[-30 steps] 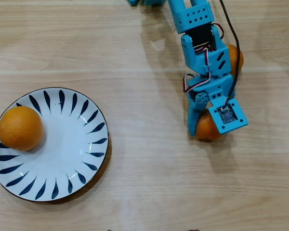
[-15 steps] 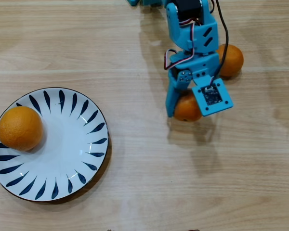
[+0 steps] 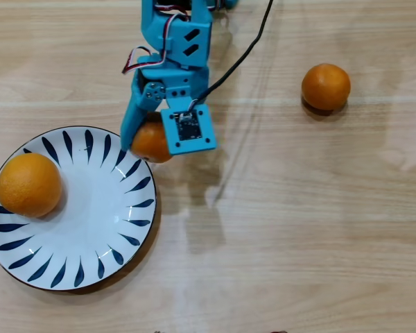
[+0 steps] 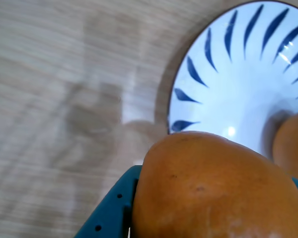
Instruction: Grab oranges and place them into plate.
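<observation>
Round dimpled orange [image 3: 150, 142] clamped in blue gripper [image 3: 151, 144], arm reaching down-frame, poised over plate [image 3: 97, 239] rim.

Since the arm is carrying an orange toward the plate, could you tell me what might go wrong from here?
1. The pincer holds the carried orange right at the plate rim; released here, it might land on the edge and roll onto the table.
2. The larger orange already sits on the plate's left side in the overhead view; a drop too far in could knock it.
3. The round fruit could slip in the grip.
</observation>
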Controlling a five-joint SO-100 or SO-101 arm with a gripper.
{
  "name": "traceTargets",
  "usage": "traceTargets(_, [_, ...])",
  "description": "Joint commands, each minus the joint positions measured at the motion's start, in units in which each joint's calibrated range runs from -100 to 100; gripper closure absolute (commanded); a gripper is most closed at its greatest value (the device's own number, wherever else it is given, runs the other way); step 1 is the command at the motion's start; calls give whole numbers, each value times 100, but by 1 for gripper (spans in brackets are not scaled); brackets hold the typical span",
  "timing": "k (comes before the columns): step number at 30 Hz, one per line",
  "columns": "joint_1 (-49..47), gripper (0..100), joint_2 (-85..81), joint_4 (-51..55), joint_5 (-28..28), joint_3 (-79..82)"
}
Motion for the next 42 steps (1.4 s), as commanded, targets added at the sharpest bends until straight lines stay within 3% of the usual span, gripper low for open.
traceTargets(1, [495, 73, -38, -66, 232, -328])
traceTargets(8, [882, 73, 1010, -66, 719, -1314])
traceTargets(15, [906, 73, 1492, -66, 687, -1785])
traceTargets(23, [890, 61, 1500, 3, 593, -1704])
traceTargets(32, [705, 62, 1205, 20, 546, -1396])
traceTargets(42, [-489, 62, -325, 2599, 536, -1785])
